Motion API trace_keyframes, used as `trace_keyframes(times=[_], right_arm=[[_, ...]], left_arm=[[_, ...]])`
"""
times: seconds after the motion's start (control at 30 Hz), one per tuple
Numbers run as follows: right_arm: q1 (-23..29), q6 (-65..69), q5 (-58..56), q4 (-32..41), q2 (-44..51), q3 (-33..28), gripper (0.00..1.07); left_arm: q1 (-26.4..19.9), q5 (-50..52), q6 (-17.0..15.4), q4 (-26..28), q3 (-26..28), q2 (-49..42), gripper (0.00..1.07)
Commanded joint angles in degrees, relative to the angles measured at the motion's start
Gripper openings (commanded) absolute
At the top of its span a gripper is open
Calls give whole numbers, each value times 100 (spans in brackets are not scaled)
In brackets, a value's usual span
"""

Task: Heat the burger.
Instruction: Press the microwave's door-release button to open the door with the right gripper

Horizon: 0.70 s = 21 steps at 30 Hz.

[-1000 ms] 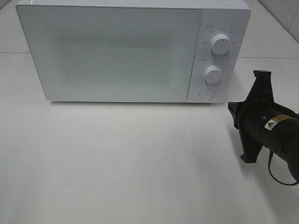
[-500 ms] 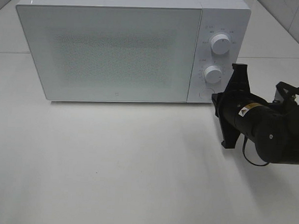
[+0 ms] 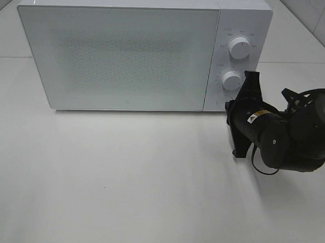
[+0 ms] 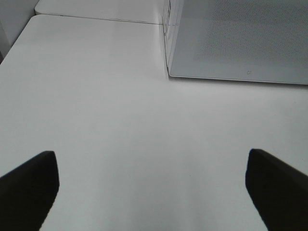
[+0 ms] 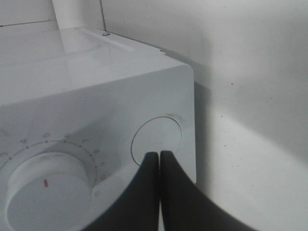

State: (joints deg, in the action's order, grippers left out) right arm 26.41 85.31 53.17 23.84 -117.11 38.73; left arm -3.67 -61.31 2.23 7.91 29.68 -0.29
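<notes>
— Where is the right gripper (image 5: 159, 155)?
— Stretched in from the right edge of the worktop (image 3: 123, 179), fingers pressed together, tips at the microwave's (image 3: 122, 56) round button (image 5: 163, 132).
— The left gripper (image 4: 150, 156)?
— Spread wide (above the worktop). I cannot see the burger.

A white microwave (image 3: 143, 51) stands toward the far edge of the white surface (image 3: 123, 179), front facing the near edge. Its speckled door (image 3: 119, 56) is closed. On the panel nearer the surface's right edge, the upper knob (image 3: 239, 48) sits above the lower knob (image 3: 232, 80), with a round button (image 5: 156, 136) beneath them.
</notes>
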Motion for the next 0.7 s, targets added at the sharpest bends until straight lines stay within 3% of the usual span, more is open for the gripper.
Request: trace_keyframes(times=[0.03,0.3,0.7], right_arm=[[-29,-40,6,0,-160,166,3],[-29,-269,29,407,-223,292,3],[-223,-527,0,395,-235,521,3]], left_arm=[[-11,11,-6,29,-23,-69,98],[-11,11,-6,29,-23,-69,98],[-11,11,-6,29,-23,-69,98]])
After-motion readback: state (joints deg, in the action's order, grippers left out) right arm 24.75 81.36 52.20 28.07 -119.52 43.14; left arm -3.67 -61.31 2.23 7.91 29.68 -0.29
